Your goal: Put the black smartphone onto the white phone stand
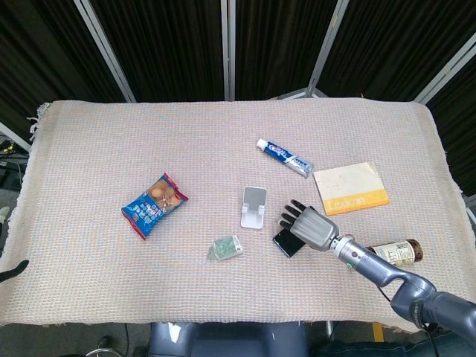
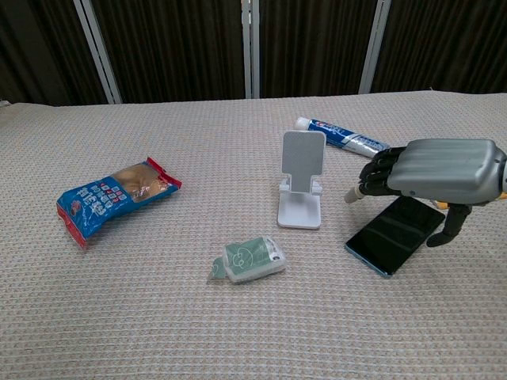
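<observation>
The black smartphone lies flat on the cloth, right of the white phone stand, which stands upright and holds nothing. My right hand hovers palm down just above the phone's far end, fingers spread and slightly bent, thumb pointing down beside the phone's right edge. It grips nothing. In the head view the hand covers most of the phone. My left hand shows only as a dark tip at the table's left front edge.
A toothpaste tube lies behind the stand. An orange-edged Lexicon book sits right of it. A brown bottle lies at the right front. A green-white small pack lies in front of the stand, a blue snack bag far left.
</observation>
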You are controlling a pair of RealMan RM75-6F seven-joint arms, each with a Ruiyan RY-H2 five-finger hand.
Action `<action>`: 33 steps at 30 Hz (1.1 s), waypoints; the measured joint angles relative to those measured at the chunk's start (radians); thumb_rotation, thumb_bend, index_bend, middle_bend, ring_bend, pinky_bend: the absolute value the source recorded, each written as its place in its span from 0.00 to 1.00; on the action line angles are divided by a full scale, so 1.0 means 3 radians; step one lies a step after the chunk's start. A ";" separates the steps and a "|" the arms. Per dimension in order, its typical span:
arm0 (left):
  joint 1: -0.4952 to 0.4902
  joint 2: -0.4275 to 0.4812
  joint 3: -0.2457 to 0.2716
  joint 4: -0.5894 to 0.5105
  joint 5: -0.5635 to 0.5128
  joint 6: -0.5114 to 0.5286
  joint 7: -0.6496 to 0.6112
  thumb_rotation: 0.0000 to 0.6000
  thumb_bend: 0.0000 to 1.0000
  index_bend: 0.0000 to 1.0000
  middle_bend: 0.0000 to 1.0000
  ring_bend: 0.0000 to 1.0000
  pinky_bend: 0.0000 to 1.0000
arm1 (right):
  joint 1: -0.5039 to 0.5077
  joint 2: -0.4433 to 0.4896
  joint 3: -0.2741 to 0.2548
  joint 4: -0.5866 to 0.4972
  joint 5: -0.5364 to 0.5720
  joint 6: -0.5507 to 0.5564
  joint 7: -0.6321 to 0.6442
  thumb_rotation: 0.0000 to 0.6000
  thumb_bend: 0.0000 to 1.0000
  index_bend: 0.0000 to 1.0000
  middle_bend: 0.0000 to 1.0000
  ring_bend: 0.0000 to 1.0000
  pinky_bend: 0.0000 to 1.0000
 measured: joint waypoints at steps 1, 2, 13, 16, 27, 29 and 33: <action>-0.0005 -0.0008 -0.0003 0.0008 -0.0011 -0.0008 0.0009 1.00 0.00 0.00 0.00 0.00 0.00 | 0.0020 -0.0029 -0.0023 0.0055 -0.0025 0.0020 0.0007 1.00 0.02 0.19 0.23 0.14 0.15; -0.0010 -0.0015 -0.0007 0.0017 -0.0023 -0.0019 0.0019 1.00 0.00 0.00 0.00 0.00 0.00 | 0.0041 -0.0065 -0.0053 0.0127 -0.0053 0.0044 0.0019 1.00 0.02 0.20 0.24 0.14 0.15; -0.0047 -0.0063 -0.0023 0.0065 -0.0101 -0.0083 0.0089 1.00 0.00 0.00 0.00 0.00 0.00 | 0.0136 -0.0420 -0.0310 0.0854 -0.0239 0.0381 0.0336 1.00 0.02 0.23 0.25 0.15 0.15; -0.0053 -0.0073 -0.0025 0.0073 -0.0121 -0.0098 0.0104 1.00 0.00 0.00 0.00 0.00 0.00 | 0.0143 -0.0494 -0.0370 0.1016 -0.0258 0.0447 0.0398 1.00 0.02 0.23 0.25 0.16 0.16; -0.0073 -0.0104 -0.0020 0.0085 -0.0152 -0.0132 0.0151 1.00 0.00 0.00 0.00 0.00 0.00 | 0.0123 -0.0745 -0.0555 0.1580 -0.0305 0.0830 0.0624 1.00 0.13 0.51 0.56 0.44 0.25; -0.0074 -0.0104 -0.0017 0.0082 -0.0148 -0.0131 0.0150 1.00 0.00 0.00 0.00 0.00 0.00 | 0.0118 -0.0767 -0.0575 0.1652 -0.0313 0.0910 0.0635 1.00 0.13 0.52 0.57 0.45 0.26; -0.0072 -0.0094 -0.0010 0.0071 -0.0129 -0.0124 0.0127 1.00 0.00 0.00 0.00 0.00 0.00 | 0.0108 -0.0770 -0.0582 0.1692 -0.0311 0.1076 0.0619 1.00 0.14 0.53 0.58 0.47 0.27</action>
